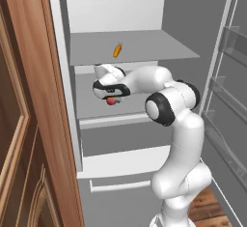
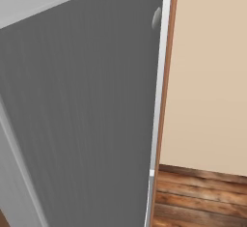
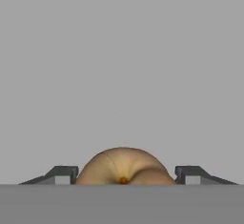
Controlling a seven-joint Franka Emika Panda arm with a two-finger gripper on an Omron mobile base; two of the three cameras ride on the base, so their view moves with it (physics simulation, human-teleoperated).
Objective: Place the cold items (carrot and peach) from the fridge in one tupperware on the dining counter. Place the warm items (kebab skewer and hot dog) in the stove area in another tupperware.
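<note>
1. Between the two dark fingertips in the hand view sits the peach, a tan-orange dome with a crease and a small dark-orange spot low at its middle. One tip stands close on each side of it; whether they press the skin I cannot tell.
2. Left base view: peach shows as a small reddish ball just under the gripper, on the fridge's middle shelf, toward its front.
3. Claw stands partly open, about as wide as the fruit. Peach sits inside the gap; a firm hold cannot be told.
4. Carrot lies on the upper shelf, one level above the hand, orange with a bit of green at the top end, tilted. Well apart from the claw.
5. Arm rises from lower right of the left base view, bends at a dark elbow joint, and reaches left into the fridge at middle-shelf height.
6. Fridge interior is grey with pale walls; below the middle shelf are white drawer fronts.
7. Open fridge door stands at right with clear bins; its grey outer face takes most of the right base view.
8. Wooden cabinet flanks the fridge on the left. Wood floor and beige wall show beyond the door.
</note>
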